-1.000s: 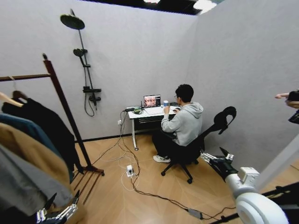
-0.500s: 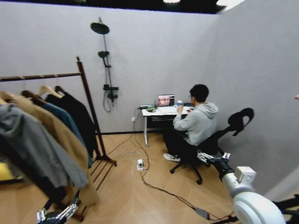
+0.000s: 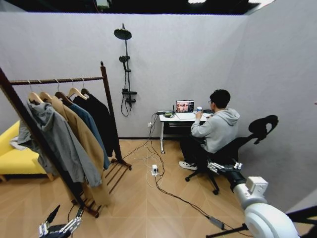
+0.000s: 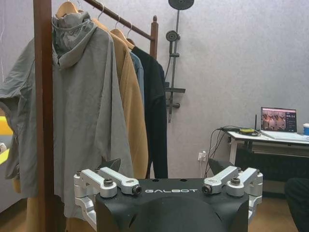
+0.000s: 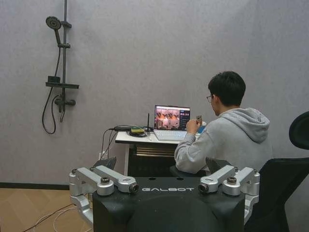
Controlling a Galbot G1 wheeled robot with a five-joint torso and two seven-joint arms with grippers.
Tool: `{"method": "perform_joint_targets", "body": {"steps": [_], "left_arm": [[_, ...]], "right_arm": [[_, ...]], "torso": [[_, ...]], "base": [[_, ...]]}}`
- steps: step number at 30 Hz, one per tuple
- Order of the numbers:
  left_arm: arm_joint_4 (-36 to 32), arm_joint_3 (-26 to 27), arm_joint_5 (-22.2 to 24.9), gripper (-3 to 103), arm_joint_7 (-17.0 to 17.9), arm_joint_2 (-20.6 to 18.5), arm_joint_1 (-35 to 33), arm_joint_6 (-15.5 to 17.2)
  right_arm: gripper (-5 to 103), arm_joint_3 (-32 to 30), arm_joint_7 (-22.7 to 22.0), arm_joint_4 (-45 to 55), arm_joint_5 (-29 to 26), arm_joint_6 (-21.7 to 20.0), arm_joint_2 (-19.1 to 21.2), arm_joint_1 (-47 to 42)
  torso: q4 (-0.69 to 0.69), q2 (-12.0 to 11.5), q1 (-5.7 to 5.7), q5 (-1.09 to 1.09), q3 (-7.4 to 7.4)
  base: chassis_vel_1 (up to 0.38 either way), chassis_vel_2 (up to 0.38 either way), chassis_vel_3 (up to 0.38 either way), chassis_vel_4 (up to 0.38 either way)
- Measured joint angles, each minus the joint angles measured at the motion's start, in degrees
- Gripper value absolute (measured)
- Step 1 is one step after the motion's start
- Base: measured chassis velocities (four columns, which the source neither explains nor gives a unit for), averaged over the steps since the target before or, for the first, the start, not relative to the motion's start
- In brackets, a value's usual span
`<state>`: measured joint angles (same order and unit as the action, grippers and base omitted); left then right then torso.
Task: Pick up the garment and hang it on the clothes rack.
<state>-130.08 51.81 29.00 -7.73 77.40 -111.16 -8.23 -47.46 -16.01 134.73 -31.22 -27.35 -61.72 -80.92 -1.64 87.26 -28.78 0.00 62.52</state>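
The long black coat-like garment (image 3: pixel 101 119) of soft dark cloth is hanging on its wooden hanger from the horizontal rail of the tall dark reddish-brown wooden clothes rack (image 3: pixel 112 115), at the far end just beside the knob-topped post, with a blue garment (image 3: pixel 93 130), a tan coat (image 3: pixel 85 144) and a grey hooded jacket (image 3: pixel 62 144) hanging in turn on the nearer side of it. In the left wrist view the same black garment (image 4: pixel 155 111) is showing behind the tan coat (image 4: pixel 131 111) and the grey jacket (image 4: pixel 82 116). The left gripper (image 3: pixel 62 224) is hovering low near the rack's slatted foot shelf, its fingers spread apart and holding nothing. The right gripper (image 3: pixel 222 166) is reaching out toward a black office chair (image 3: pixel 250 139), also spread and empty. The word "GALBOT" is standing in pale letters on the black body of each gripper. A black shower stand (image 3: pixel 126 69) is standing against the grey wall.
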Motion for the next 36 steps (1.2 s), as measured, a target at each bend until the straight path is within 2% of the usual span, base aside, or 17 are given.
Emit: {"method": "perform_joint_targets", "body": {"steps": [18,23,30,31,36], "left_arm": [[0.0,0.0,0.0,100,0.0,0.0,0.0,0.0],[0.0,0.0,0.0,100,-0.01,0.0,0.0,0.0],[0.0,0.0,0.0,100,0.01,0.0,0.0,0.0],[0.0,0.0,0.0,100,0.01,0.0,0.0,0.0],[0.0,0.0,0.0,100,0.0,0.0,0.0,0.0]], "right_arm": [[100,1.88,0.01,0.54,1.97,-0.08,-1.69,-0.25],[100,3.18,-0.13,0.97,3.02,-0.16,-3.01,-0.28],[100,4.92,-0.31,1.68,3.92,-0.39,-4.73,-0.4],[100,5.36,-0.41,1.71,4.12,-0.4,-5.09,-0.44],[100,6.61,-0.62,1.66,4.72,-0.4,-6.03,-0.2]], "torso": [[0.0,0.0,0.01,0.0,0.0],[-0.04,0.0,0.01,0.0,-0.01],[0.01,0.0,0.0,-0.04,0.0],[0.01,0.0,0.0,0.01,0.0],[-0.02,0.0,0.0,-0.01,0.0]], "base": [[0.112,-0.131,-0.133,0.111],[0.062,-0.179,-0.173,0.076],[0.113,-0.136,-0.151,0.114],[0.132,-0.11,-0.142,0.123],[0.116,-0.131,-0.133,0.115]]}}
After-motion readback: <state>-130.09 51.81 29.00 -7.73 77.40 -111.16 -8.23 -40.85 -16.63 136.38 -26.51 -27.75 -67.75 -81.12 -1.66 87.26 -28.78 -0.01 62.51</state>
